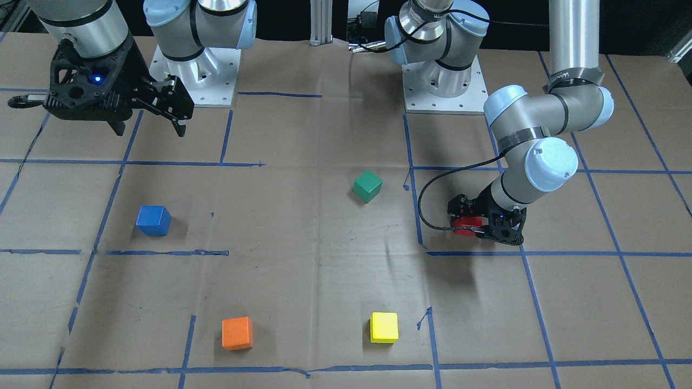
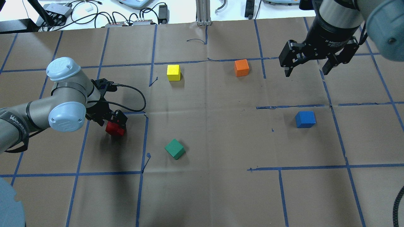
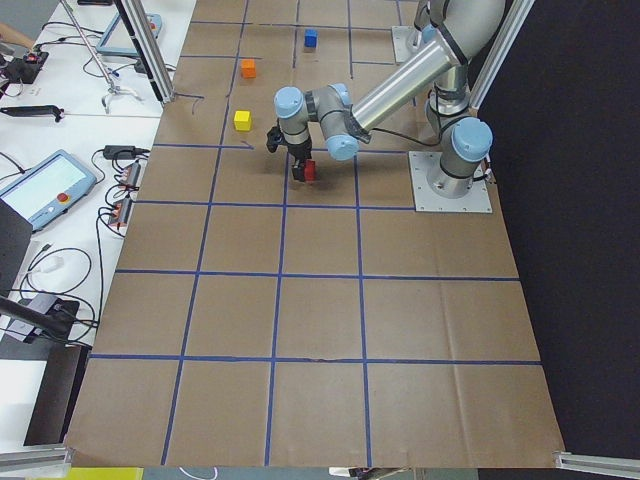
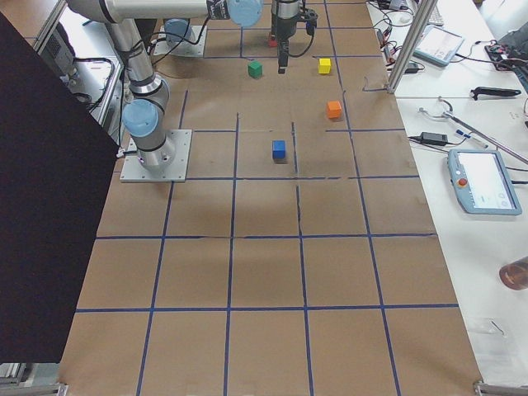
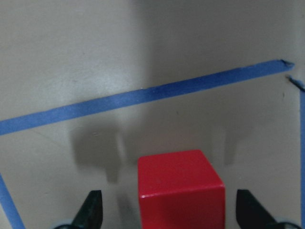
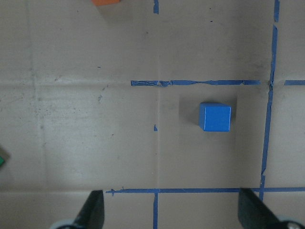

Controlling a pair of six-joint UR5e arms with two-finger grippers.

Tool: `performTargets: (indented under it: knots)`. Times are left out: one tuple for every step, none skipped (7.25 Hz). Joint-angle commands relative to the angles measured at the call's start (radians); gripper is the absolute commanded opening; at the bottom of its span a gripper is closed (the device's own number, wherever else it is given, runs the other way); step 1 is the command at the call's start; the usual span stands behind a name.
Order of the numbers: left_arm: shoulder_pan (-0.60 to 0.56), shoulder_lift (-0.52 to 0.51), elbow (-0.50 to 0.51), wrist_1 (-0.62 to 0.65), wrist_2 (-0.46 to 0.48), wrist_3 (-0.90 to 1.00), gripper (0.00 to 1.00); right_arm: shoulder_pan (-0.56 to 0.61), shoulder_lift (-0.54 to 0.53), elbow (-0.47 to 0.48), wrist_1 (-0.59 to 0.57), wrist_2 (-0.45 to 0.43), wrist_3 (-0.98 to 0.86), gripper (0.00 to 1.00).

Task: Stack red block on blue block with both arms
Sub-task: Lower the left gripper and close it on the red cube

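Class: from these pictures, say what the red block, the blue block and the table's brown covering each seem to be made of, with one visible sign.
Red block: probably painted wood or plastic; solid colour, matte faces, crisp edges. Blue block: apparently the same; flat, even blue, no grain showing. Brown covering: paper or thin cardboard; dull, with fold lines, creases and scuffs.

The red block (image 5: 181, 191) runs off the bottom edge of the left wrist view. Overhead, the left gripper (image 2: 114, 124) covers part of it. In the right wrist view, the orange block (image 6: 106, 2) is clipped at the top edge.
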Motion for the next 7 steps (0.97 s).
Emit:
performTargets:
  knots:
    - [-0.001, -0.007, -0.005, 0.0, -0.002, -0.01, 0.99, -0.001, 0.0, 0.0, -0.001, 0.0, 0.0, 1.0]
    - [-0.001, -0.007, -0.014, 0.003, 0.0, -0.01, 0.88, -0.001, 0.0, -0.002, -0.001, 0.0, 0.0, 1.0]
    - [-0.001, -0.008, -0.016, 0.003, 0.001, -0.009, 0.7, 0.0, 0.001, -0.002, -0.001, 0.0, 0.0, 1.0]
    - [-0.001, -0.008, -0.013, 0.004, 0.0, -0.006, 0.44, 0.0, 0.001, -0.002, -0.001, 0.0, 0.0, 1.0]
    - [-0.002, -0.005, -0.01, 0.001, 0.0, -0.012, 0.17, 0.0, 0.0, -0.002, -0.001, 0.0, 0.0, 1.0]
    - [-0.005, 0.007, 0.001, 0.001, -0.002, -0.029, 0.14, 0.0, 0.001, -0.002, -0.001, 0.0, 0.0, 1.0]
    - [-0.033, 0.022, 0.021, -0.005, -0.037, -0.103, 0.14, -0.001, 0.001, -0.002, -0.001, 0.0, 0.0, 1.0]
